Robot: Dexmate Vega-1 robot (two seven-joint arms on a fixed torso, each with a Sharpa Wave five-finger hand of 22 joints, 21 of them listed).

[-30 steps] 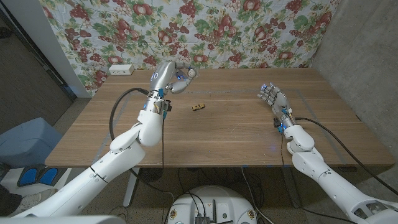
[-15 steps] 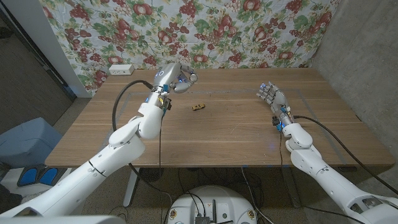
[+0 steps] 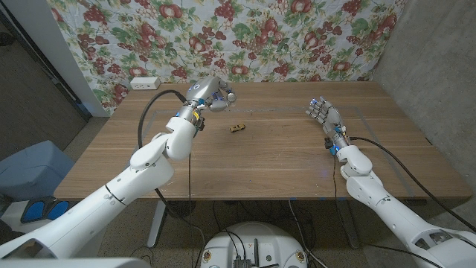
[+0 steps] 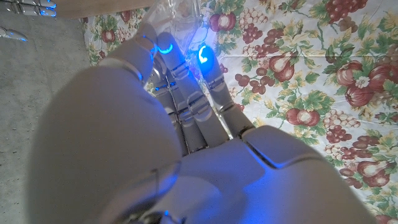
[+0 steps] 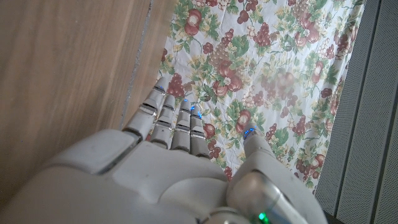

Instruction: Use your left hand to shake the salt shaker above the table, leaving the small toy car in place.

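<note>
Left hand (image 3: pixel 212 95) raised above the table (image 3: pixel 260 160) near its far edge, fingers curled round the shaker (image 3: pixel 230 96), silver cap poking out past the fingertips on the side toward the car. In left wrist view same hand (image 4: pixel 180 112) seen from the back, fingers (image 4: pixel 208 93) wrapped on clear glass of the shaker (image 4: pixel 180 15), blue lights at the tips. Car (image 3: pixel 236 128) on the wood just below and a bit to the right of the left hand, apart from it, not touched. Right hand (image 3: pixel 325 117) well apart on the other side, over the table, fingers straight and spread slightly, holding nothing; contact with the wood hard to tell. Right wrist view: right hand (image 5: pixel 180 162) with fingers (image 5: pixel 163 115) extended together, thumb out to the side, table alongside, floral cloth (image 5: pixel 261 68) beyond. White outlet box (image 3: pixel 145 83) on the table's far edge, left of the left hand.
</note>
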